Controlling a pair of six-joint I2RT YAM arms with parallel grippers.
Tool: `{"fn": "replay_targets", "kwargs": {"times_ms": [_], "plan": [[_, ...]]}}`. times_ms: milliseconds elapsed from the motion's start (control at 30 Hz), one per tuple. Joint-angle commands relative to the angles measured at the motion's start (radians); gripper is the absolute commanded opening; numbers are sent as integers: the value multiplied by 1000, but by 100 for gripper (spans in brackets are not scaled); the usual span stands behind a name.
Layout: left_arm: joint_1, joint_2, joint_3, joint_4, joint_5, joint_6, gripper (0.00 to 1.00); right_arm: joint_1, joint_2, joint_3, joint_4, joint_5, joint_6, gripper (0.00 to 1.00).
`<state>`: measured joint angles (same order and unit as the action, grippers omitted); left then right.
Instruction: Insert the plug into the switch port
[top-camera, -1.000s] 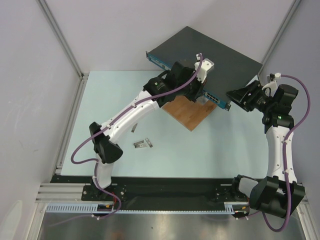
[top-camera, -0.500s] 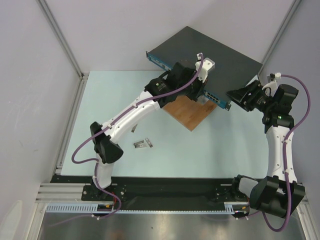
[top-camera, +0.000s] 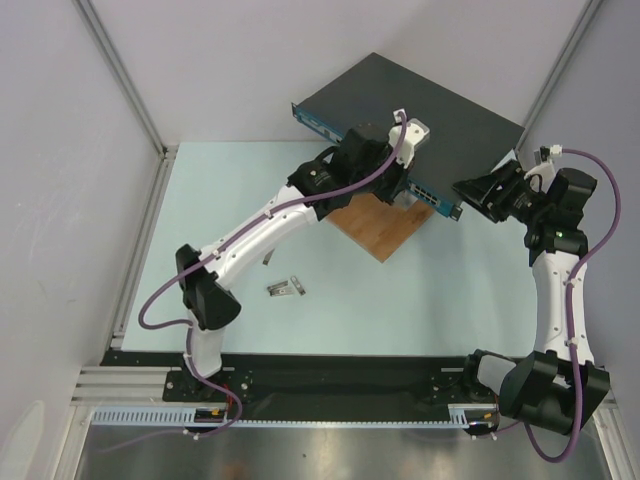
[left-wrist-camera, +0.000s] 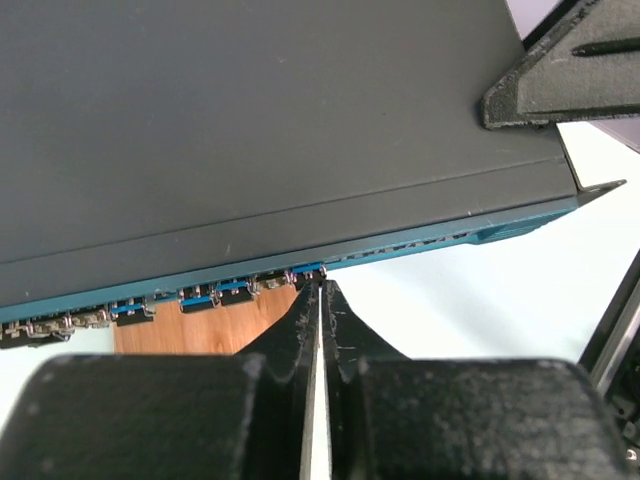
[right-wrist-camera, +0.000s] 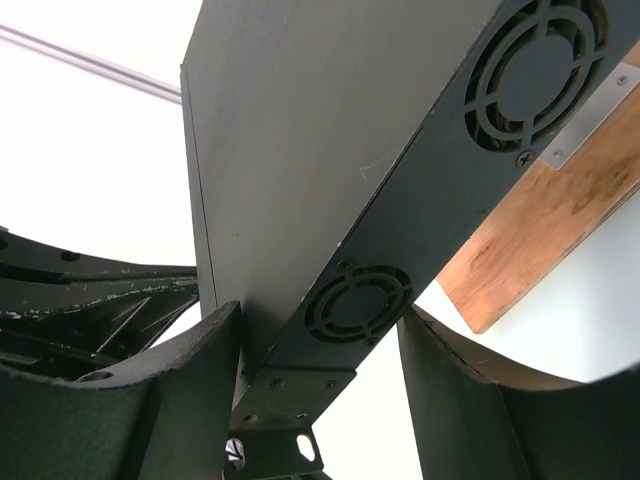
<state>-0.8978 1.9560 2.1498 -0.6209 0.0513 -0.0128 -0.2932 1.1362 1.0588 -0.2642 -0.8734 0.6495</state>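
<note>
Port-side work at the bench: the left gripper (left-wrist-camera: 318, 285) has its two black fingers (left-wrist-camera: 285, 330) drawn almost together, only a hairline of light between them, with the tips right at the row of sockets (left-wrist-camera: 215, 295). From the wrist view I cannot tell whether the plug is pinched there. Nothing clearly recognisable as a plug shows past the fingertips, though small blue-and-dark pieces sit in several sockets just to the left of the tips. The narrow, end-on approach looks chosen to line the fingers up with a single socket.

Directly ahead of those fingers lies the switch (left-wrist-camera: 250, 120), a wide, flat, dark grey box with a thin blue front strip facing the hand. Its plain lid runs away from the tips, marked by one shallow crease. A brown wooden board (left-wrist-camera: 205, 335) shows beneath the front edge, under and just left of the fingers, and appears to serve as a riser lifting the sockets off the pale table (top-camera: 250, 200).

At the far end of the switch, the right gripper (right-wrist-camera: 318, 320) straddles the box's side wall, one finger against the lid and one below. It is apparently clamped on to brace the switch against the push of insertion. Round fan grilles (right-wrist-camera: 358, 300) sit between its fingers.
</note>
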Motion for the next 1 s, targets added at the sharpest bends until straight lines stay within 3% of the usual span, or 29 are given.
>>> {"fn": "replay_targets", "kwargs": {"times_ms": [0, 100, 167, 200, 267, 300, 367, 400, 433, 467, 667, 800, 967], "plan": [[14, -78, -114, 236, 30, 37, 9, 49, 59, 24, 82, -79, -94, 0], [26, -233, -262, 236, 59, 27, 15, 20, 62, 49, 77, -96, -102, 2], [36, -339, -354, 221, 77, 22, 18, -7, 59, 69, 72, -104, -116, 17], [48, -374, -382, 216, 85, 19, 23, -15, 57, 75, 68, -114, -122, 35], [68, -458, -454, 194, 99, 19, 32, -40, 50, 92, 39, -122, -157, 52], [94, -485, -479, 190, 104, -7, 46, -50, 43, 96, 27, -124, -169, 68], [135, -552, -557, 187, 128, -44, 63, -86, 24, 107, -12, -125, -210, 78], [189, -569, -576, 181, 159, -61, 81, -101, 16, 113, -26, -133, -230, 90], [213, -586, -591, 159, 168, -70, 90, -116, 5, 119, -44, -134, -249, 95], [236, -609, -613, 145, 171, -85, 99, -153, -15, 130, -78, -137, -290, 97], [397, -725, -706, 58, 180, -90, 100, -303, -50, 210, -284, -165, -488, 100], [496, -874, -821, 32, 226, -72, 100, -307, -104, 193, -406, -128, -617, 100], [566, -1019, -984, -10, 127, -43, 100, -259, -188, 127, -521, -27, -744, 100]]}}
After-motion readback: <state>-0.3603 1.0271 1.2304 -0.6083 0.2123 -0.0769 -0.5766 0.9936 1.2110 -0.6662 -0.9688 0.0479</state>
